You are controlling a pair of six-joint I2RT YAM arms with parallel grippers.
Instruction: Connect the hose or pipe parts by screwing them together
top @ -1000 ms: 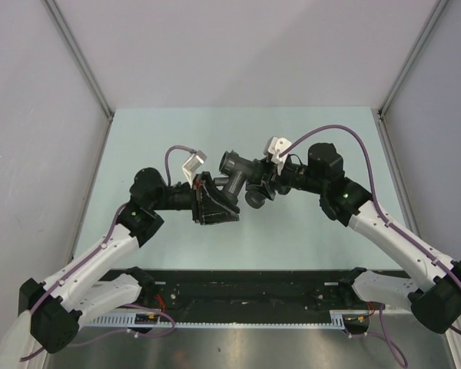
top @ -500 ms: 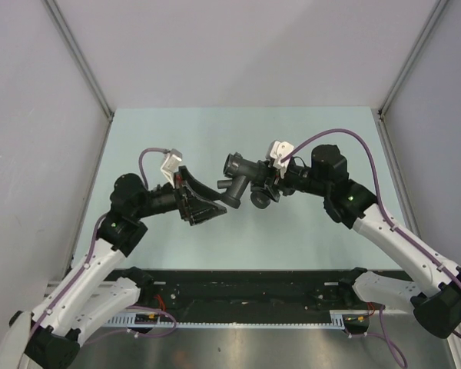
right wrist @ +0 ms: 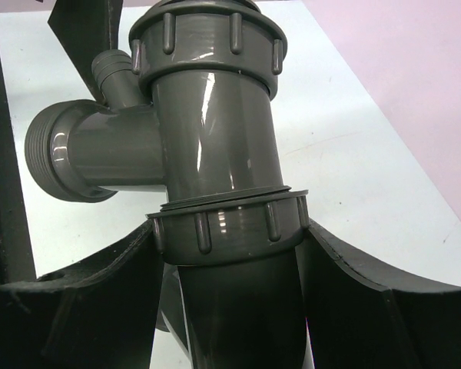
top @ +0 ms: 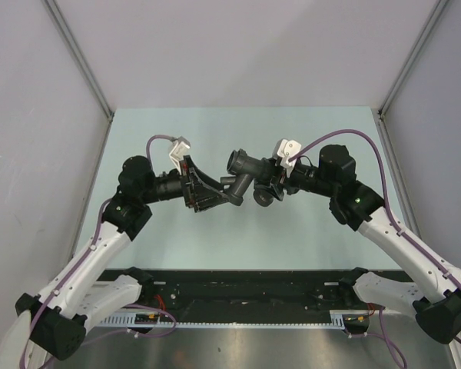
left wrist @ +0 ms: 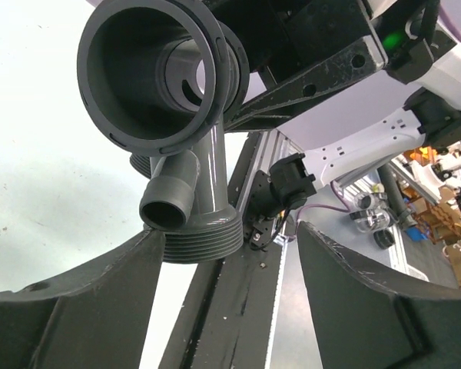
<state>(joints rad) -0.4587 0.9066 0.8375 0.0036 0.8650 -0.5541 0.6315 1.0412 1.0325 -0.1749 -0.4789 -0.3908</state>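
Above the table, my right gripper (top: 264, 184) is shut on the hose or pipe parts, which hang as one dark grey piece. In the right wrist view its fingers (right wrist: 77, 300) press both sides of the straight tube (right wrist: 238, 315), just below a ribbed nut (right wrist: 230, 231). The branched fitting (right wrist: 207, 131) stands beyond the nut, its threaded side port (right wrist: 65, 154) pointing left. My left gripper (top: 220, 192) is open beside that fitting (top: 240, 171). In the left wrist view the threaded port (left wrist: 203, 234) sits by the left fingertip (left wrist: 131, 261), not clamped, and the flared opening (left wrist: 150, 73) faces the camera.
The pale green table (top: 238, 242) lies under both arms. A black rail (top: 246, 288) runs along its near edge between the arm bases. Grey walls close in the left, right and back sides. Purple cables (top: 346, 134) loop over both wrists.
My left gripper let go of the fitting's threaded port, opened wide, pulled back to the left and has come back close to it. The right arm kept its grip, shifting slightly right.
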